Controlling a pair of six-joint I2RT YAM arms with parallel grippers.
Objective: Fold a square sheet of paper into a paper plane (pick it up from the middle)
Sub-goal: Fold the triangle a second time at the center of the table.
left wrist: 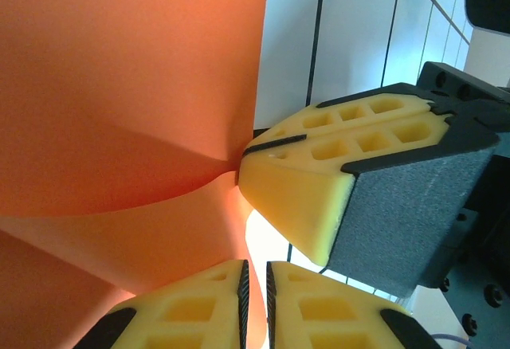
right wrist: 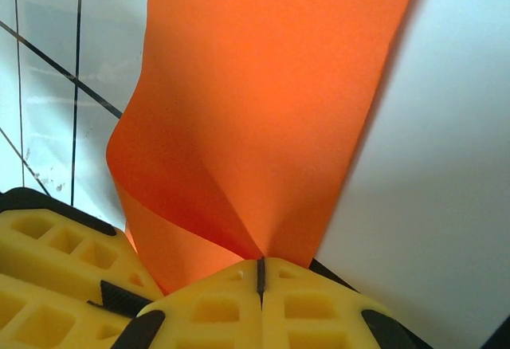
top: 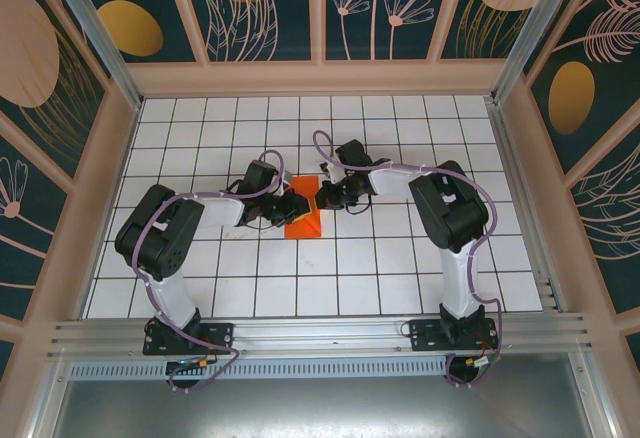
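The square sheet of paper (top: 305, 221) is bright orange-red and stands bent into a tent shape near the middle of the tiled table, between my two grippers. My left gripper (top: 286, 208) meets it from the left, my right gripper (top: 326, 198) from the right. In the left wrist view the sheet (left wrist: 119, 86) curves down into the narrow slit of my left gripper (left wrist: 255, 273), which is slightly open. The right arm's yellow fingers (left wrist: 319, 182) pinch a crease just beyond. In the right wrist view my right gripper (right wrist: 260, 263) is shut on the sheet (right wrist: 263, 102), which fans upward.
The white grid-tiled table (top: 400, 278) is walled by a wooden frame (top: 320, 80) with patterned panels. An aluminium rail (top: 320, 333) runs along the near edge where both arm bases stand. Cables loop over both arms.
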